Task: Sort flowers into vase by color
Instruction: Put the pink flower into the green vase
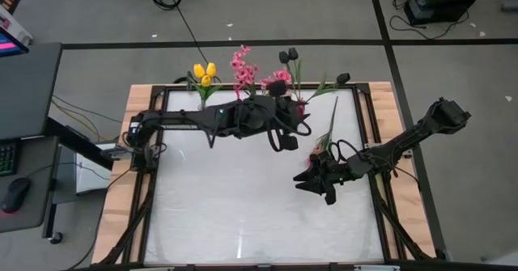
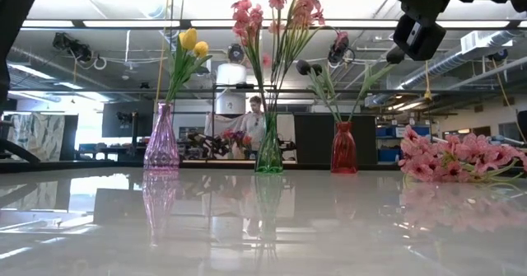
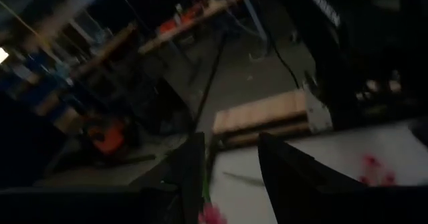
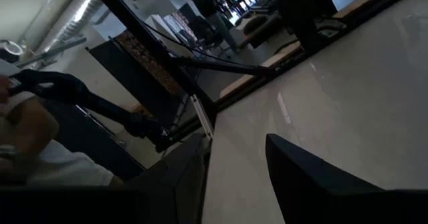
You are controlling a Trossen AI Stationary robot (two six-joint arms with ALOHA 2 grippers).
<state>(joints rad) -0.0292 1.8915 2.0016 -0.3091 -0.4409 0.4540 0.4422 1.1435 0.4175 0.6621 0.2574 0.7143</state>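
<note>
**A:** What is found nearest, and how is it expected to handle?

**B:** A pink spray [image 2: 461, 162] is seen lying flat on the table [image 2: 206, 226], with its stem pointed toward the far edge. It is judged light and floppy at the blossoms and stiffer along the green stem. The stem should be taken at its middle, clear of the petals, which could be crushed or shed.

**A:** How is the right gripper [image 1: 324, 188] set?

**B:** It is held just beside the blossom end of that spray. Its fingers are spread and nothing is seen between them.

**A:** And the left gripper [image 3: 231, 140]?

**B:** It is held farther back, near the row of vases. Its fingers are parted too. A thin green stem [image 3: 204, 184] with a pink bloom is seen against one finger, and it does not look pinched from both sides.

**A:** What is placed at the far edge?

**B:** Yellow tulips [image 2: 191, 41] are stood in the purple vase [image 2: 161, 140], pink sprays in the green vase [image 2: 268, 154], and dark tulips [image 2: 306, 66] in the red vase [image 2: 343, 148]. The narrow necks are judged tippable, so stems should be lowered in upright.
</note>
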